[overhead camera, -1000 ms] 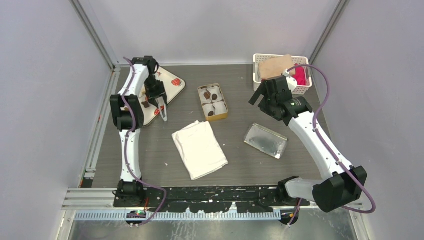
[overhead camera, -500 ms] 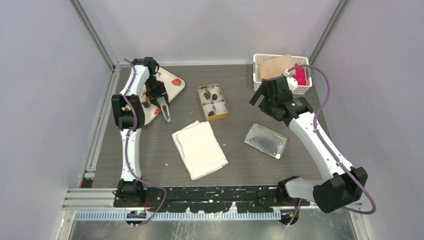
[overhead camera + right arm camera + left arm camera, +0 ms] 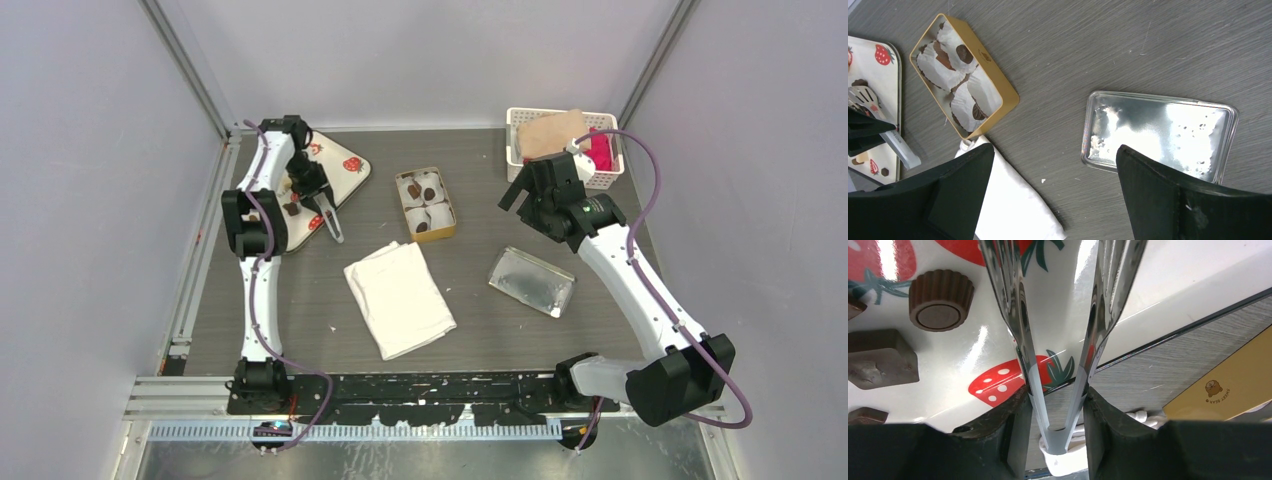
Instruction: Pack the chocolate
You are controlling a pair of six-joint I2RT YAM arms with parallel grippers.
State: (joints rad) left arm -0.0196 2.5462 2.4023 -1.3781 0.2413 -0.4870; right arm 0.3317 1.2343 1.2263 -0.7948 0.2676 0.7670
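Top external: chocolate on strawberry tray, upper left; gold tin at centre. Left wrist: left gripper clamped on tongs, blades apart, empty. Right wrist: right gripper wide open, holding nothing. Likely risk: piece skidding on glossy tray under shallow pinch.

Bright, even light falls from above, and shadows on the bench are short and soft. In the right wrist view the silver lid glares white. In the left wrist view the glossy tray carries bright streaks. The mirror-like tongs blur slightly near the lens, while the chocolate is sharp.
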